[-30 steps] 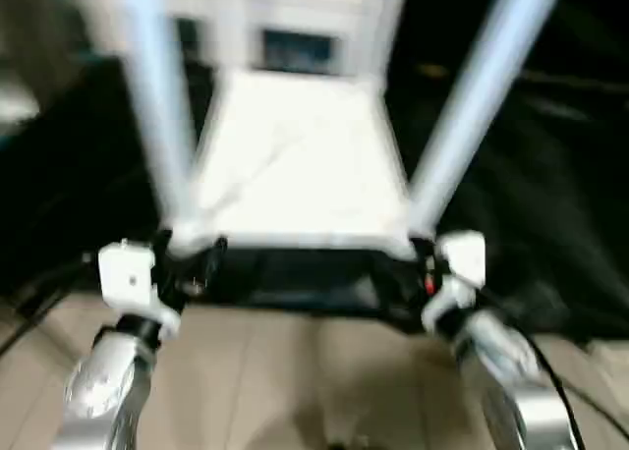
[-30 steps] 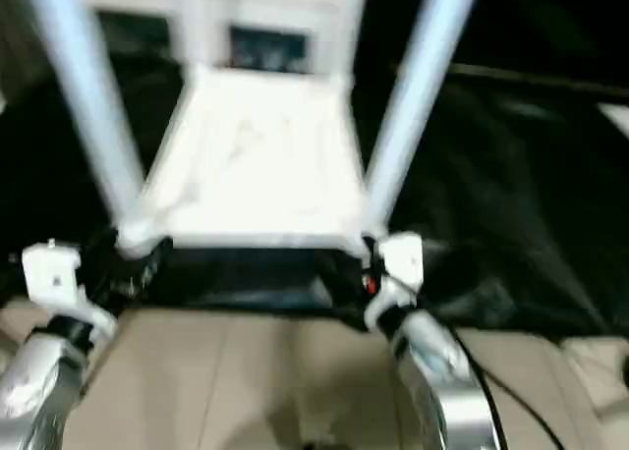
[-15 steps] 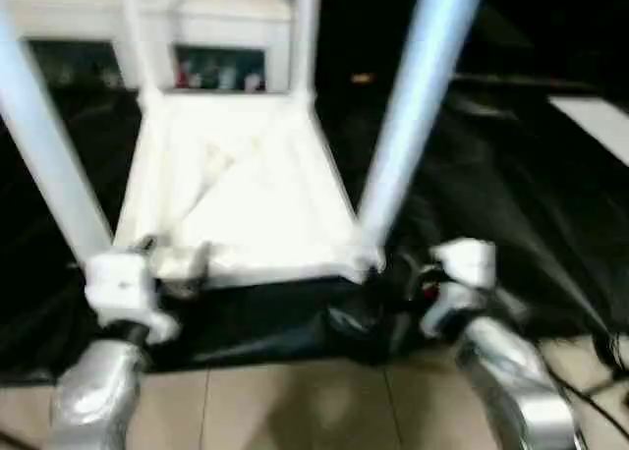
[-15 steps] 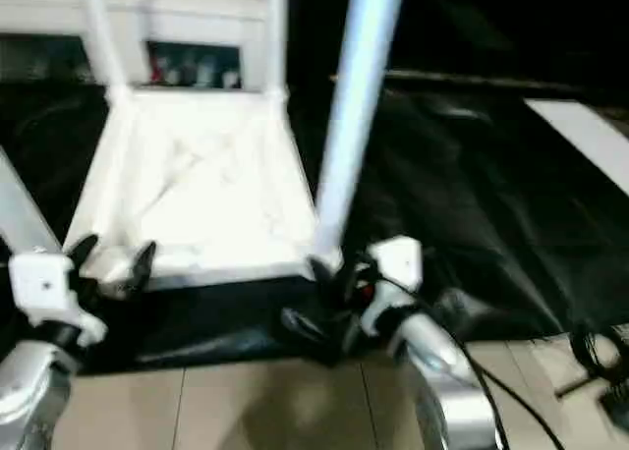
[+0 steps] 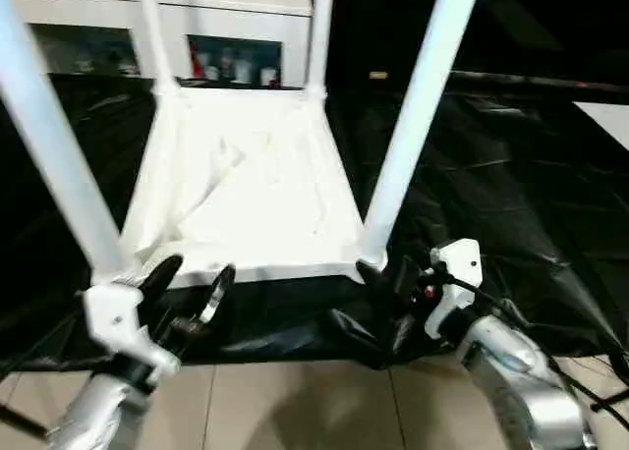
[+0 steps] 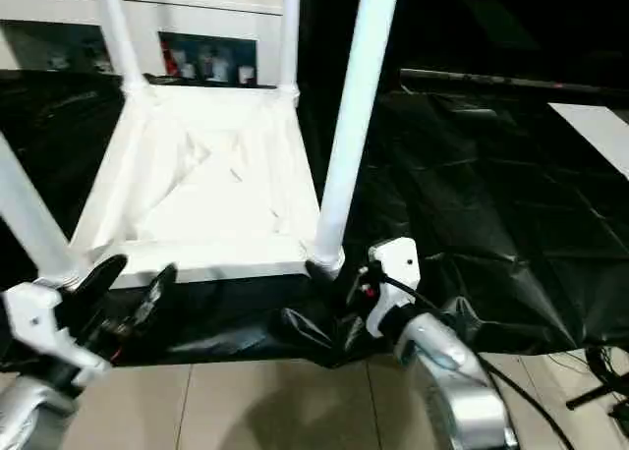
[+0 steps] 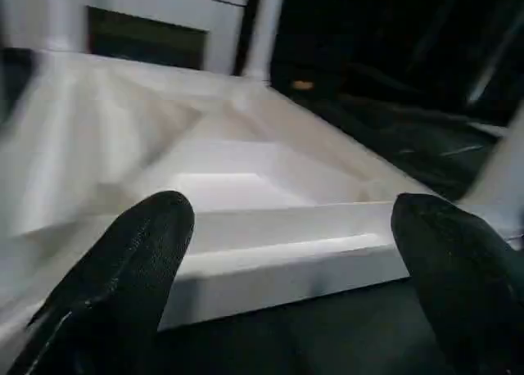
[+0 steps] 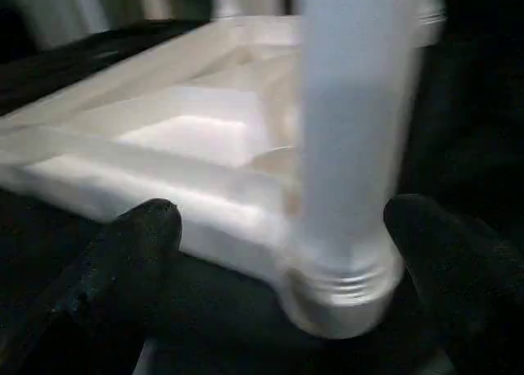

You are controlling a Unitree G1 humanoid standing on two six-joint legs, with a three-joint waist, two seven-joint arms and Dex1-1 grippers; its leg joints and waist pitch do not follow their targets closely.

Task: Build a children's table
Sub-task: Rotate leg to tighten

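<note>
Left gripper (image 5: 192, 285), right gripper (image 5: 388, 278): both spread wide, empty, at the near corners of the top (image 5: 246, 185). Top: underside up on black sheet (image 5: 491, 175), four legs (image 5: 413, 116) standing in sockets. Advice: clamp both near corners evenly before turning it over.

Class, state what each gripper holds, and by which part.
Nothing: left gripper and right gripper are open at the upturned table's near edge.

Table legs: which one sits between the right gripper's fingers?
The near right-corner leg, socketed in the upturned tabletop. The open right gripper straddles its base; the other three legs stand at other corners.
</note>
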